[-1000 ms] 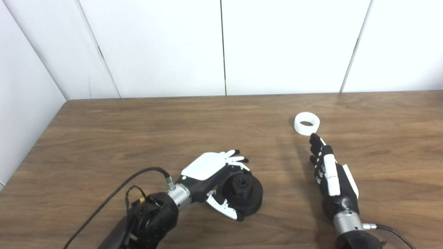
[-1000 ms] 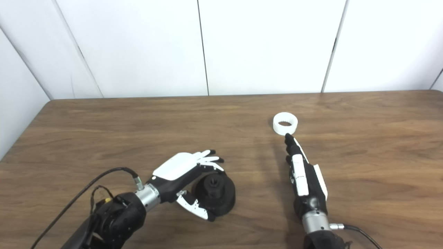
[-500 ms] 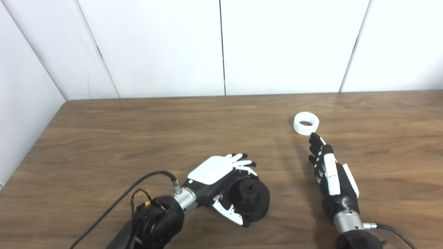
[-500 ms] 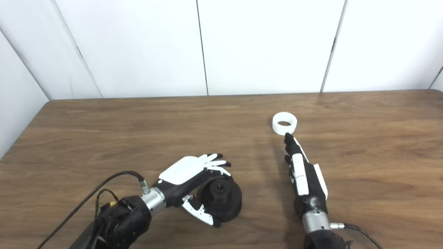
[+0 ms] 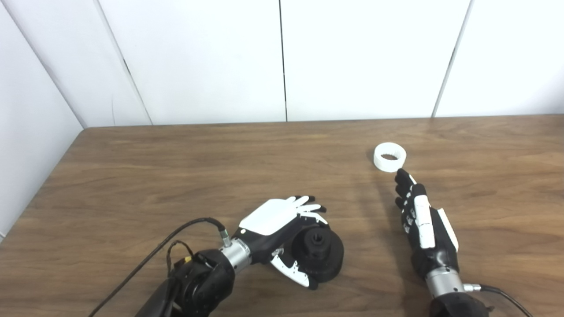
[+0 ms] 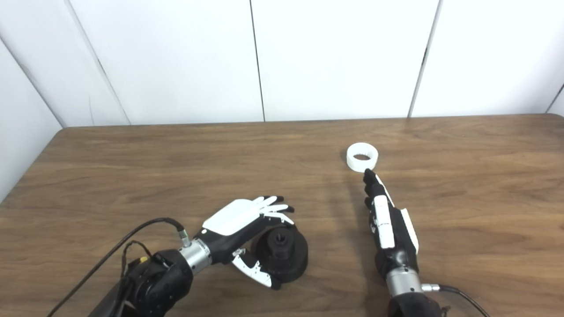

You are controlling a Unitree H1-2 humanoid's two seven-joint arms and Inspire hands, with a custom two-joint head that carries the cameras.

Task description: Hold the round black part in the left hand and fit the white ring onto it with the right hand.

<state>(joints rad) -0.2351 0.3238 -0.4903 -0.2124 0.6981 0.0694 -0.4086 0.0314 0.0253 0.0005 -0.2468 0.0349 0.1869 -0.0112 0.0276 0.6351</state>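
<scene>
The black part (image 5: 318, 254) sits on the bench (image 5: 176, 167) in the lower centre of the frame, flat side down, with its central hub pointing up; its axis is therefore vertical and it has no marked long axis across the bench. The left hand (image 5: 282, 226) is cupped around the part's left side: the fingers (image 5: 308, 206) reach over its upper rim and the thumb (image 5: 293, 272) lies along its lower edge. The fingers are apart, but the hand is partly closed around the part and holds it. The ring (image 5: 390, 157) lies flat on the bench in the upper right of the frame, bore facing up, axis vertical, well apart from the part. The right hand (image 5: 423, 226) is extended flat and holds nothing; its fingertips (image 5: 400, 175) point toward the top of the frame and end just below the ring in the view, still well above the bench. The step in hand appears to be the right hand's grasp of the ring. Keep the left hand closed on the part's outer wall and leave the hub exposed. Bring the right hand over the ring and pinch across its outer wall from opposite sides, not pushing from one side, since a light ring is likely to slide. Keep the bore level for fitting.
</scene>
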